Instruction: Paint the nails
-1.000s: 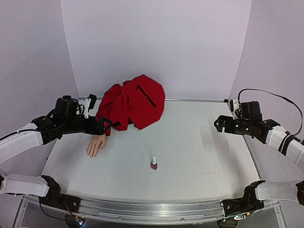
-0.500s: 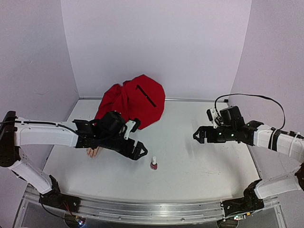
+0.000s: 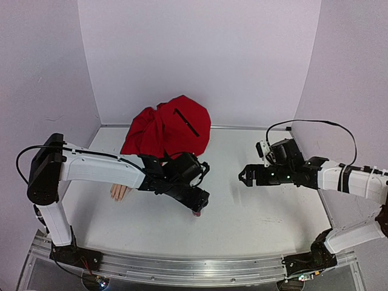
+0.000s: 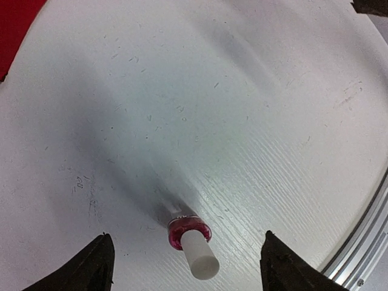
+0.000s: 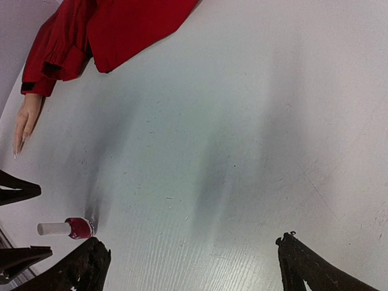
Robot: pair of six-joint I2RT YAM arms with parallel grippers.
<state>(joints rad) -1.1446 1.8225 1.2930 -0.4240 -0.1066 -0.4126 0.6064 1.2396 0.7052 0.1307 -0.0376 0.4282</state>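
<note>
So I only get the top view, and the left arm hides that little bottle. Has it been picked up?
Observer: No. In the left wrist view the bottle stands upright on the table, between the open fingers of the left end effector, touching neither.
Operator: Is its cap on?
Observer: Yes, the white cap is on.
Operator: And the nails, any paint?
Observer: The right wrist view shows the hand lying flat. Its nails look pale, though they are tiny there.
</note>
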